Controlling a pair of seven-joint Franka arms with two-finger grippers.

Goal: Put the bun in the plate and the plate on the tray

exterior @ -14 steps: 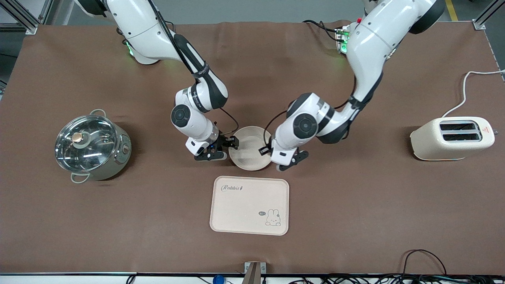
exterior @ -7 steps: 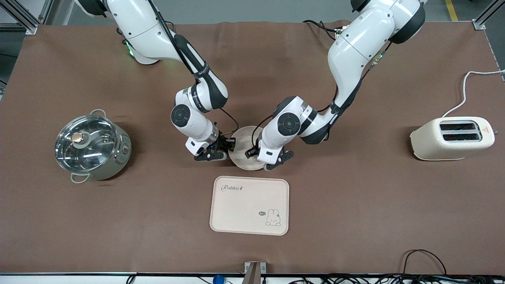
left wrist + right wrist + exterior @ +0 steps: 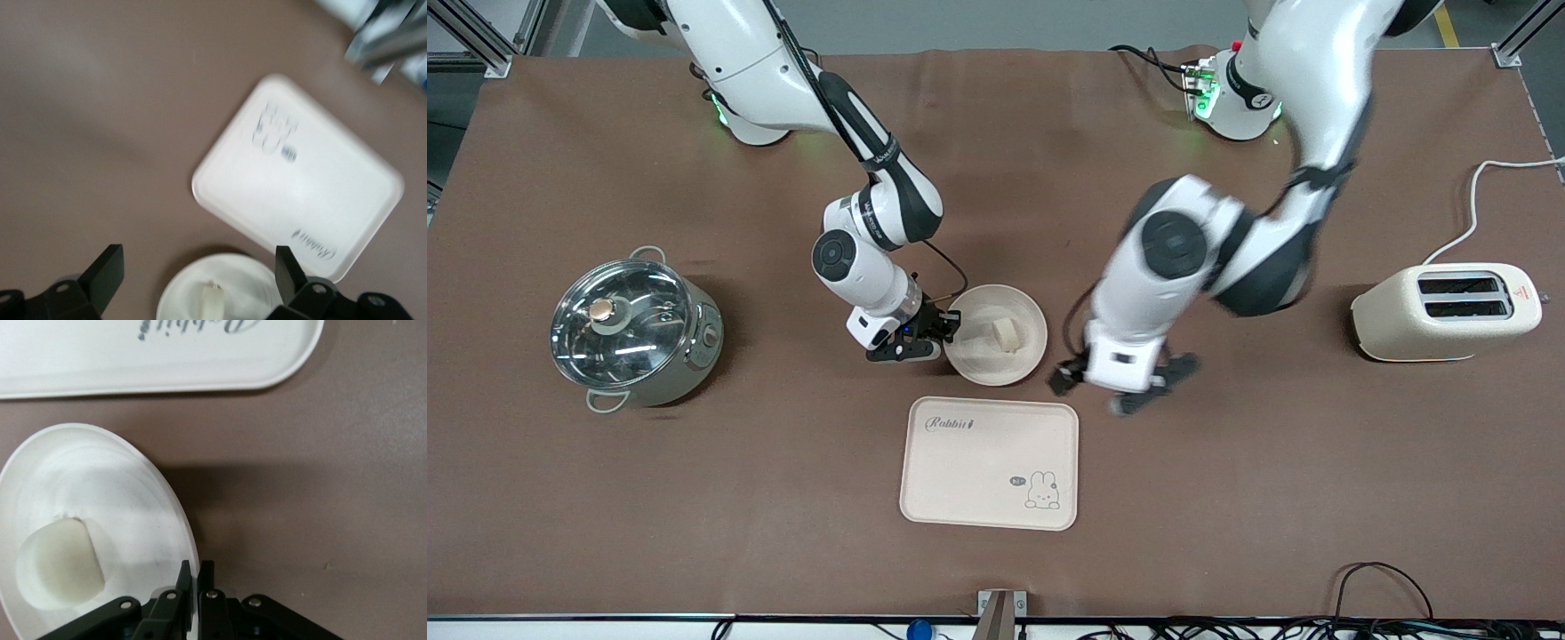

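A round pot (image 3: 635, 331) of pale metal with a domed glass lid stands toward the right arm's end of the brown, matte table (image 3: 1316, 498). Next comes the right gripper (image 3: 943, 325), low at the rim of the plate (image 3: 983, 360); its black fingers are pinched together on the thin raised edge of the plate, as the right wrist view shows (image 3: 190, 577). The plate is round, shallow and cream-white, with a smooth glazed look, and it rests on the table. In it lies the bun (image 3: 1006, 334), a small cream cylinder with rounded ends, lying on its side toward the left arm's edge of the plate. Nearer to the front camera than the plate, and apart from it, sits the tray (image 3: 960, 480): a flat cream rectangle with rounded corners, script lettering at one corner and a little rabbit drawing at another. The left gripper (image 3: 1125, 389) hangs over bare table beside the plate, toward the left arm's end; its two dark fingers are spread wide and hold nothing. Toward the left arm's end of the table stands a smooth cream toaster (image 3: 1445, 311) with two dark slots and a white cord.
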